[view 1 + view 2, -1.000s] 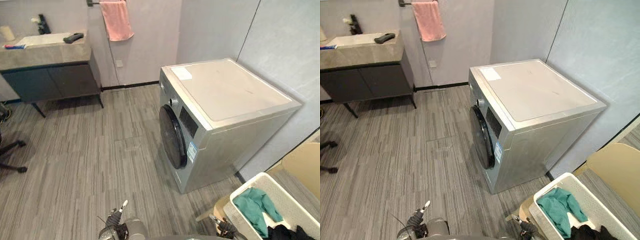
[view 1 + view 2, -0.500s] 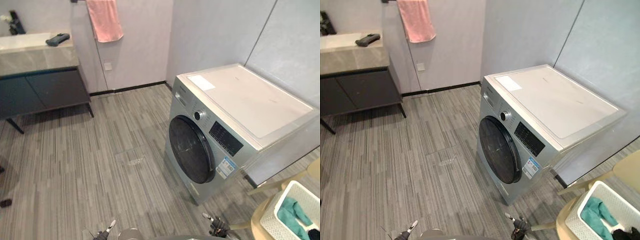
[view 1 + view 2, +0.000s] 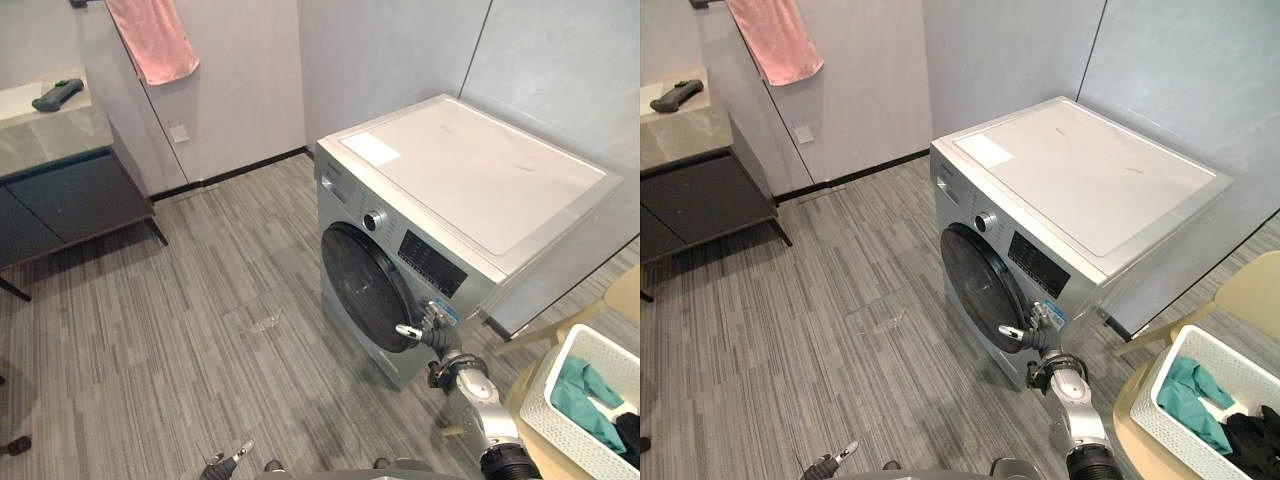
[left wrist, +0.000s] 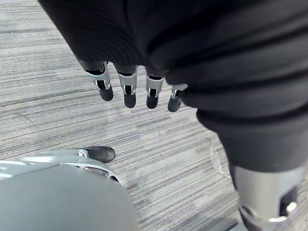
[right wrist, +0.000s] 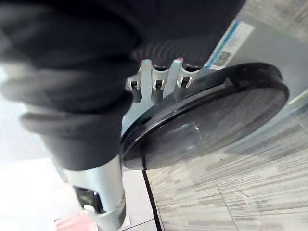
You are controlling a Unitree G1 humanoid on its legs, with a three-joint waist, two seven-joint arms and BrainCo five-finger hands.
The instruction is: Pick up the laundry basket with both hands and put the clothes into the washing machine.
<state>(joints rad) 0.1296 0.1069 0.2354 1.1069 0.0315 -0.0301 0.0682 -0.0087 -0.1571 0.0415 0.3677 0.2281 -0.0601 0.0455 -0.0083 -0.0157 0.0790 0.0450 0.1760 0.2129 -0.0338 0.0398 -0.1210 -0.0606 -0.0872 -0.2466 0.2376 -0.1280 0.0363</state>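
Right hand (image 3: 428, 335), fingers loosely spread, stretches toward the 4 o'clock rim of the washing machine (image 3: 480, 180) door (image 3: 365, 290), apparently to open it first. The laundry basket (image 3: 545, 400) of clothes (image 3: 585, 400) sits untouched at 4 o'clock; left hand (image 4: 127, 91) hangs relaxed.

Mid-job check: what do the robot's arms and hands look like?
The left hand has silver fingers with dark tips under a dark ribbed cover. The right hand has the same silver fingers and dark cover. The right arm is a silver-grey tube with a black collar.
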